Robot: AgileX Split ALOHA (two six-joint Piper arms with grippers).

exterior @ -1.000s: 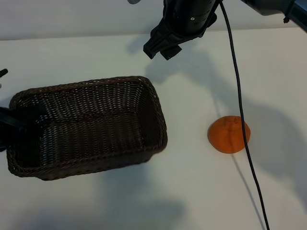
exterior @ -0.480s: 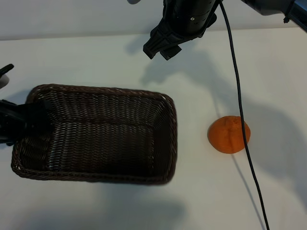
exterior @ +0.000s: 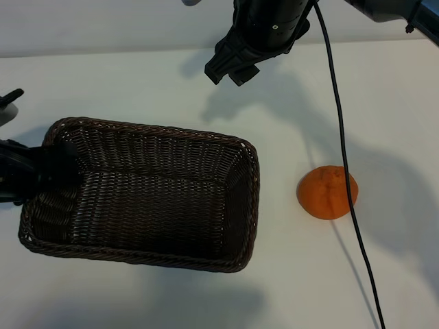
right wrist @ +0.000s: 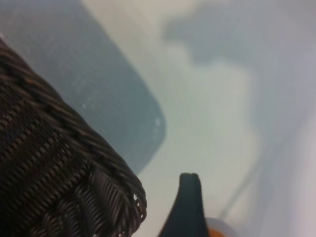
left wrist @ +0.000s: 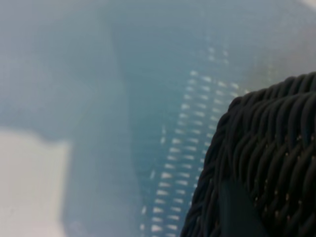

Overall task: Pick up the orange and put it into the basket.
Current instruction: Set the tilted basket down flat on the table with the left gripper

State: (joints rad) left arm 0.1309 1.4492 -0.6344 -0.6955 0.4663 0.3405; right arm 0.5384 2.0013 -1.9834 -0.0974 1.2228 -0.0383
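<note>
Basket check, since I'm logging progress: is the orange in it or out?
Out. The orange sits on the table right of the basket, apart from it; only weave shows inside.

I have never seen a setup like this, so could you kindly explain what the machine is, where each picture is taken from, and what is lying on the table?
This is a robot with two separate arms at a white table, each ending in a two-fingered gripper. One picture looks down from outside the rig; the other two come from small cameras on the arms' wrists, so they show blurry close-ups. On the table sit a dark woven basket and an orange, apart from each other. The left gripper, at the overview's left edge, is clamped on the basket's short end and has it tilted. The right gripper hangs open above the table, behind both things, holding nothing. The orange is not in the basket yet.
</note>
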